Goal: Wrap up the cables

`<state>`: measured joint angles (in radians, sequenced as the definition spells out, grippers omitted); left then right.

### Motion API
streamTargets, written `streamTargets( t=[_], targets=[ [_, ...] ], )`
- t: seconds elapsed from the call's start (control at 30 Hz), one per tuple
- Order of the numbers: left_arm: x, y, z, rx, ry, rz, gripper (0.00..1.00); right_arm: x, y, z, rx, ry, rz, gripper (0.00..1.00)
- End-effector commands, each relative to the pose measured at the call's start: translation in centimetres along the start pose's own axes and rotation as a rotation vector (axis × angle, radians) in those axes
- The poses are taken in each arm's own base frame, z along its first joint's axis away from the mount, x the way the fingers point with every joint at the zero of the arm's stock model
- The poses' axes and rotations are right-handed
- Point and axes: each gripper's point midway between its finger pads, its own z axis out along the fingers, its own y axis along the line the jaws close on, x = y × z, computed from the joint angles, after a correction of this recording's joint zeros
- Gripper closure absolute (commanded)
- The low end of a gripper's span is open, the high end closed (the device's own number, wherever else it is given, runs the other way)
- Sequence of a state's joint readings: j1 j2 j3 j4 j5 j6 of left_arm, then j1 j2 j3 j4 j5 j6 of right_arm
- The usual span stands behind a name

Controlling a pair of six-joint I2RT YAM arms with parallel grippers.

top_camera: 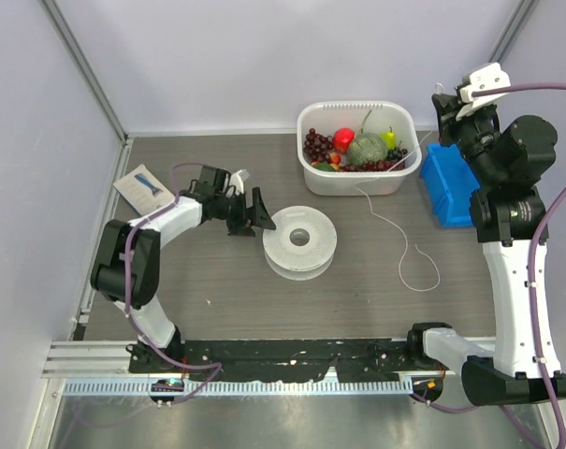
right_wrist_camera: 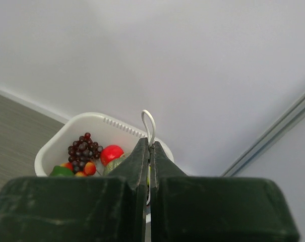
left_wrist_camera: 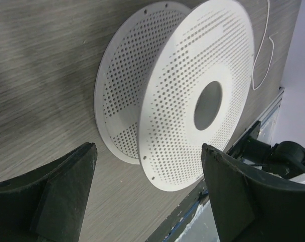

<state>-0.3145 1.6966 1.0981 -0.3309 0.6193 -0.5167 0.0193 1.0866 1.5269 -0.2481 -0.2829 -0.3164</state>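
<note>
- The right gripper [right_wrist_camera: 149,146] is raised high over the far right corner of the table [top_camera: 217,299], beyond the blue bin [top_camera: 448,182]. Its jaws are pressed together.
- The white cable [right_wrist_camera: 147,111] is pinched between those jaws. In the right wrist view a small loop of it stands up just past the fingertips.
- From that pinch the cable hangs down toward the left. It crosses the right end of the white tub [top_camera: 306,164] of toy fruit and comes down on the table just in front of the tub.
- On the table it runs nearward and to the right in a loose curve, ending in an open loop at the right middle of the surface. That loop lies well below the right gripper.
- The left gripper [top_camera: 253,217] sits low at the left middle of the table, its jaws spread wide with nothing between them.
- It faces the white perforated spool [top_camera: 299,241], which lies flat on the table just to its right. In the left wrist view the spool's two flanges and round hub hole fill the space ahead of the black fingers [left_wrist_camera: 66,191]. I see no contact between them.
- The cable is well apart from the left gripper. Its loop lies to the right of the spool, beyond it from that gripper, and no turn of it shows on the spool.
- A small card with a blue mark [top_camera: 144,187] lies at the table's far left edge, behind the left arm.
</note>
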Motion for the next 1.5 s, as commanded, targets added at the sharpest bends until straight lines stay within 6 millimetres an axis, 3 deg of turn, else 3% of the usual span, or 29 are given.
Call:
streamTargets(
  t=[0.0,0.17,0.43,0.6,0.73,0.8,0.93,1.0,1.17,1.3,1.47],
  targets=[
    [0.7,-0.7,1.6,0.131,0.035,-0.010,0.12,2.1,-1.2,-0.4,0.063,0.071,-0.065,0.99],
    [1.1,-1.0,2.8,0.209,0.042,-0.030,0.16,3.0,-2.7,-1.0,0.139,0.110,-0.133,0.99],
    [1.5,-2.0,4.7,0.340,0.036,-0.061,0.35,3.9,-1.9,-0.9,0.098,0.133,-0.128,0.99],
    [1.0,-3.2,4.6,0.409,0.016,-0.057,0.63,4.4,-1.7,-0.8,0.091,0.143,-0.123,0.99],
    [0.4,-4.9,2.7,0.421,-0.020,-0.004,0.93,5.0,-1.2,-0.8,0.076,0.150,-0.103,0.99],
    [0.3,-5.7,1.3,0.412,-0.042,0.047,1.00,5.1,-0.8,-0.8,0.062,0.149,-0.087,0.99],
    [0.4,-7.3,-1.9,0.355,-0.068,0.221,1.00,5.6,0.0,-0.7,0.029,0.150,-0.043,0.99],
    [1.8,-7.5,-3.5,0.324,-0.035,0.287,1.00,5.9,1.0,-0.7,-0.011,0.154,-0.019,0.99],
    [5.6,-8.6,-7.3,0.232,0.038,0.676,1.00,7.3,4.6,-1.3,-0.189,0.182,0.039,0.99],
    [7.4,-8.4,-8.2,0.105,0.030,0.931,1.00,8.7,6.5,-1.7,-0.263,0.216,0.110,0.99],
    [10.8,-8.8,-8.4,0.099,0.082,1.250,1.00,10.4,7.9,-2.1,-0.304,0.249,0.171,0.99]
  ],
)
